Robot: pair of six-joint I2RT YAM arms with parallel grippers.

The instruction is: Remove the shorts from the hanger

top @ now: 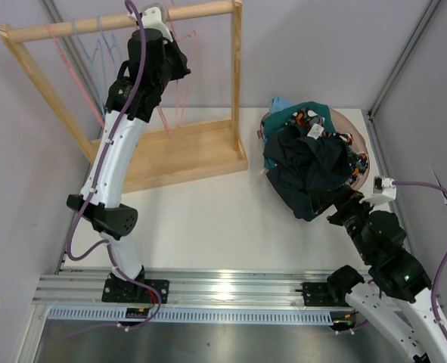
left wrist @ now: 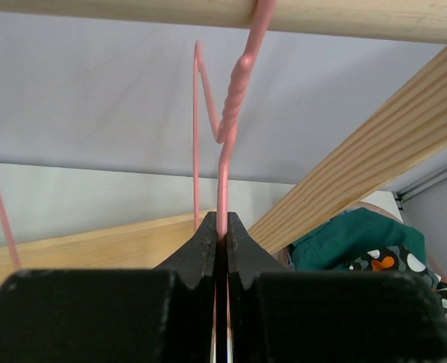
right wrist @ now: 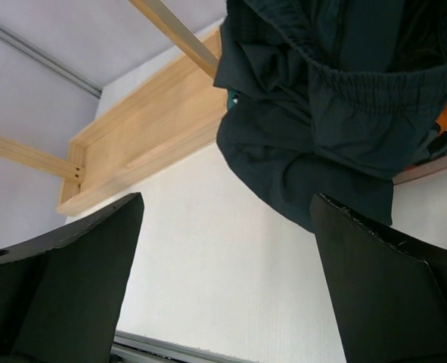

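The shorts lie heaped in a round basket [top: 357,136] at the right: black shorts [top: 306,162] on top, patterned ones [top: 308,119] and light blue ones [top: 281,103] under them. No grey pair shows. My left gripper [top: 175,64] is up by the rack's top rail [top: 94,25], shut on the bare wire of a pink hanger [left wrist: 225,174] just below its hook. Teal shorts [left wrist: 359,234] show beyond it. My right gripper [right wrist: 223,249] is open and empty, high over the table beside the dark shorts [right wrist: 321,113], which spill over the basket rim [right wrist: 435,166].
The wooden rack [top: 178,151] stands at the back left with its base on the table. A blue hanger [top: 94,53] and another pink one [top: 68,64] hang bare on the rail. Grey walls close in on both sides.
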